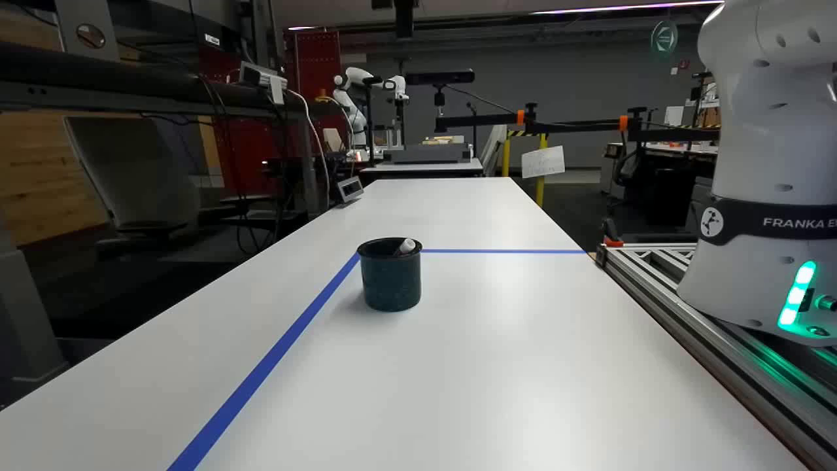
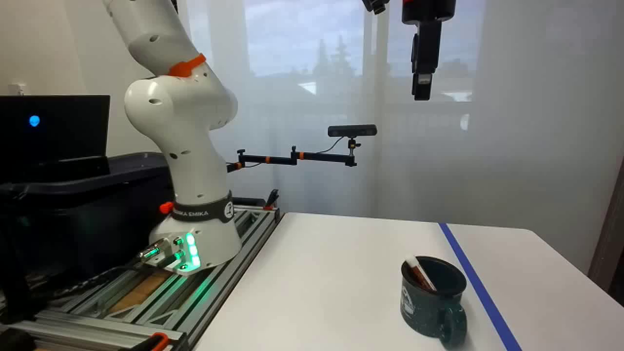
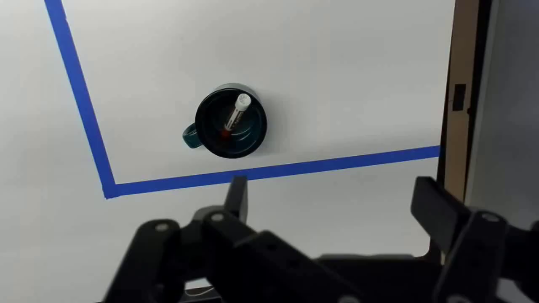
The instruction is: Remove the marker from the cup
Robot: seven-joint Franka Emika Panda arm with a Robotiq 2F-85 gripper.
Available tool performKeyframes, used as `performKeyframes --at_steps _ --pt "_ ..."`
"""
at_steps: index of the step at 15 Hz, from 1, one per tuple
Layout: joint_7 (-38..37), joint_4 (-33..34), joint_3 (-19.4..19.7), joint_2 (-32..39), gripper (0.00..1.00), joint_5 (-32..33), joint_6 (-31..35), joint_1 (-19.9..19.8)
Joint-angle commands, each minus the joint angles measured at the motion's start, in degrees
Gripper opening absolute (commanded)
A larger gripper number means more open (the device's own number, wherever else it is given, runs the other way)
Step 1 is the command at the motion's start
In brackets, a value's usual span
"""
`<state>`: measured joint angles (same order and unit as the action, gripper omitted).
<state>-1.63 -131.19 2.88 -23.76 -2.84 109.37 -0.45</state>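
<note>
The cup is a dark teal mug with a black rim, upright on the white table; it shows in both exterior views (image 1: 391, 281) (image 2: 421, 314) and in the wrist view (image 3: 254, 142). Its handle shows in the wrist view (image 3: 192, 136). The marker (image 3: 236, 115) leans inside the cup, white end up against the rim, reddish end at the bottom. It also shows in both exterior views (image 1: 407, 246) (image 2: 421, 274). My gripper (image 3: 332, 183) is wide open and empty. In an exterior view the gripper (image 2: 421, 87) hangs high above the table, well above the cup.
Blue tape lines (image 3: 337, 163) on the table (image 1: 471, 366) meet in a corner near the cup. The robot's base (image 2: 200, 243) stands on a metal frame beside the table. A camera on a jointed arm (image 2: 321, 157) stands at the far side. The table edge (image 3: 446, 105) shows at right in the wrist view.
</note>
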Motion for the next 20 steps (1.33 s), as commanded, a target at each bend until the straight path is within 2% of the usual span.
performKeyframes --at_steps 1,11,15,20 --pt "0.2 0.2 -0.4 0.1 1.00 -0.2 -0.2 -0.5" --pt "0.2 0.3 -0.4 0.0 1.00 -0.2 -0.2 -0.5" --pt "2.0 0.5 2.0 4.5 1.00 -3.4 -0.7 -0.9" --pt "3.1 1.4 4.7 13.7 1.00 -6.8 0.8 -2.6"
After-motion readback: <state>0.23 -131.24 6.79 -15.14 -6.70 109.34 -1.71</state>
